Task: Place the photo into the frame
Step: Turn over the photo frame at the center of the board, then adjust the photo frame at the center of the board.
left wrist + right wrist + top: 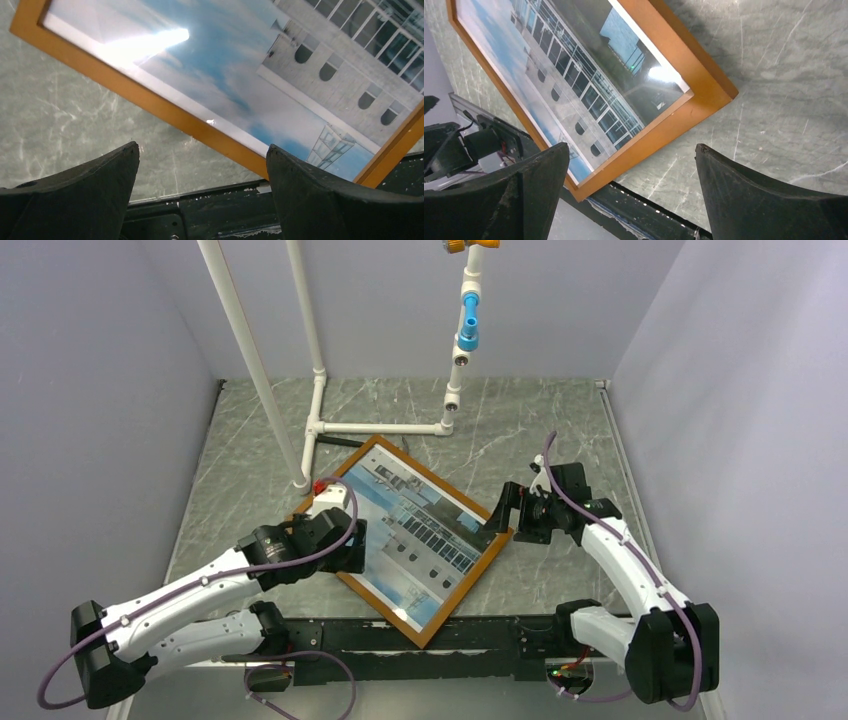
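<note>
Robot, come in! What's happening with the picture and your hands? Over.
Left gripper open, empty. Right gripper open, empty. Glossy building photo sits inside orange-brown wooden frame on grey marbled table. Nothing in the way.

The white left arm (190, 590) stretches far and rightward, its black left pincer (202, 150) spread wide, holding nothing. The white right arm (625, 560) bends leftward, its black right pincer (631, 147) likewise gaping, empty.

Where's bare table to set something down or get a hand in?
Free: table back right, between pipe stand and right arm; strip left of the stand. Crowded: centre, frame flanked by left pincer and right pincer, both open.
</note>
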